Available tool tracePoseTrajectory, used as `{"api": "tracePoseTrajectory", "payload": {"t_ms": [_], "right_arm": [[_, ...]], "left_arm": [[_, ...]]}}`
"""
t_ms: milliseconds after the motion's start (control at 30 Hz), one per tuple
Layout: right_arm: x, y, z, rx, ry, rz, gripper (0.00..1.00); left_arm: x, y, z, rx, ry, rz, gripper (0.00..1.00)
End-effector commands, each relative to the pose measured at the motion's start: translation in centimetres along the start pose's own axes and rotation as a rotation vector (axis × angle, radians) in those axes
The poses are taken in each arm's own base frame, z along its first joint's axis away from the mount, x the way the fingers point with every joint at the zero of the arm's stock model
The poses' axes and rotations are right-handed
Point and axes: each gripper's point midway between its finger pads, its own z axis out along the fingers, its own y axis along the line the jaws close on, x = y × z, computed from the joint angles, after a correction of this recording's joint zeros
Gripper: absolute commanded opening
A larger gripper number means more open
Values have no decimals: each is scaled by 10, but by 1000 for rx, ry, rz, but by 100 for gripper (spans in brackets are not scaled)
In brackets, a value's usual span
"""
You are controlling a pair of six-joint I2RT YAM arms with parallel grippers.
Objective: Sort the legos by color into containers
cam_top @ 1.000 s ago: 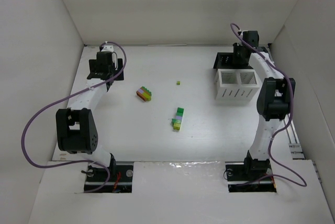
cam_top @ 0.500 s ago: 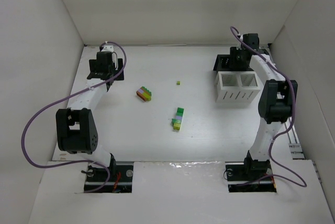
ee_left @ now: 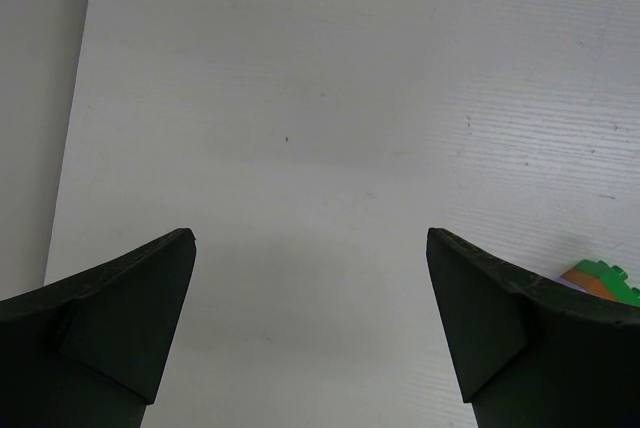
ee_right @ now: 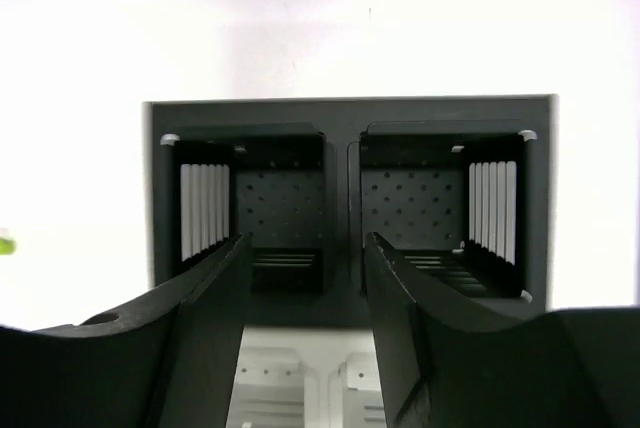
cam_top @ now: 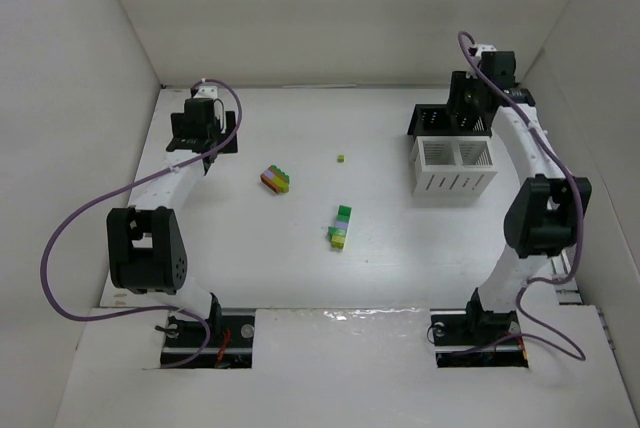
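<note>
Where the right gripper hung: above the black bin pair at the far right of the table, pointing down over the wall between its two compartments.
Right gripper's opening: its fingers stood a moderate gap apart with nothing between them, and the bin's dividing wall showed through the gap in the right wrist view.
Black bin pair: two square compartments sat side by side, with slotted side walls and perforated floors visible in both.
White bin pair: it stood directly on the near side of the black pair, touching it or just beside it (the views did not settle which), with its slotted front wall facing the arm bases.
Left gripper: it hung at the far left of the table, well apart from the bins, over bare tabletop.
Left gripper's opening: the fingers were spread wide and held nothing.
Multicoloured stack: it lay on the table left of centre, near the left gripper, and its green and orange edge peeked out beside one finger in the left wrist view.
Second stack: this short column of green, lime, purple and yellow bricks lay near the table's middle, closer to the arm bases than the multicoloured stack and apart from it.
Single lime brick: tiny and alone, it lay farther back than both stacks, between the multicoloured stack and the white bin pair.
Sorting state: both stacks and the single brick lay on the open table, outside the bins and apart from both grippers.
</note>
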Motion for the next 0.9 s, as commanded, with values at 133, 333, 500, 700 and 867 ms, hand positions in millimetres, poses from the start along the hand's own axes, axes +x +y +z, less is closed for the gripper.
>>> {"api": "tracePoseTrajectory", "payload": {"t_ms": [133,333,500,700,867], "right_arm": [[-57,54,-101,-283,-315,-207,43],[-10,143,-104,-724,-160,-533,33],[23,201,-78,-895,-76,-857,29],[73,245,-32,-874,68,-1053,25],[96,261,1,-864,105,-1091,27]], "left_arm": [[-34,-7,-14,60,-95,-4,100],[-37,-26,-26,194,-134,72,100],[-32,-19,-22,153,-112,83,100],[-23,-8,-25,103,-103,93,100],[-8,-6,-25,94,-83,97,100]]}}
